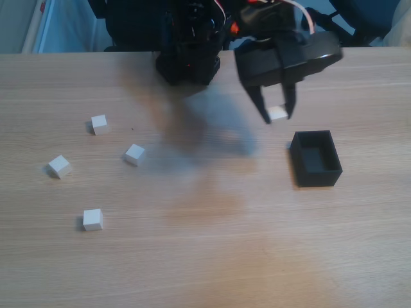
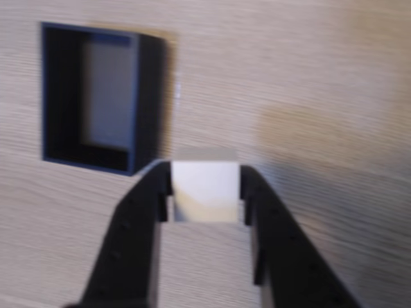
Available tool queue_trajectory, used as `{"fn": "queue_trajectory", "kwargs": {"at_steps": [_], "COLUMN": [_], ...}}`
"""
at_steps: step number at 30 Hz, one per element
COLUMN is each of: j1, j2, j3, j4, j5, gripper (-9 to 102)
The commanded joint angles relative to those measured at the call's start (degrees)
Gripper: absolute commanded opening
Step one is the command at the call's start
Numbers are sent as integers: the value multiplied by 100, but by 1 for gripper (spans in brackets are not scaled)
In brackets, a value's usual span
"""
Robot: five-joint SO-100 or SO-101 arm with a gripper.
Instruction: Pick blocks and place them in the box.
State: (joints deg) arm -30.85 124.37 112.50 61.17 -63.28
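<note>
- A small white cube (image 1: 278, 113), matt and sharp-edged, is clamped between the two black fingers of the gripper (image 1: 277, 115), which is seen raised above a pale wood-grain table (image 1: 212, 256) in the fixed view.
- In the wrist view the same cube (image 2: 205, 189) is shown pinched squarely on two opposite faces by the gripper (image 2: 205, 192), whose fingers (image 2: 138, 224) are flat, dull black plastic bars.
- The box (image 1: 316, 158), a thin-walled black rectangular container with an open top, is seen resting on the table just below and to the right of the held cube in the fixed view; the two are apart.
- In the wrist view the box (image 2: 144, 102) lies up and to the left of the held cube, its smooth inner floor catching a grey sheen.
- Four more white cubes are scattered well to the left of the box in the fixed view: one farthest back (image 1: 99, 124), one nearest the box (image 1: 134, 154), one at the far left (image 1: 59, 166), and one nearest the front edge (image 1: 92, 219).
- All four loose cubes are set apart from one another on the bare wood.
- A soft, blurred shadow (image 1: 192, 128) is cast on the wood to the left of the box.
</note>
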Motion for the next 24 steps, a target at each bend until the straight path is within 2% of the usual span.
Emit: {"fn": "queue_trajectory", "kwargs": {"at_steps": [1, 15, 20, 24], "j1": [-264, -1134, -1397, -1415], "j2": [-246, -1459, -1723, -1793], "j3": [-615, -1978, -2039, -1942], "j4": [-44, -158, -404, -606], "j5": [141, 466, 606, 782], "gripper": [1, 2, 3, 10]}}
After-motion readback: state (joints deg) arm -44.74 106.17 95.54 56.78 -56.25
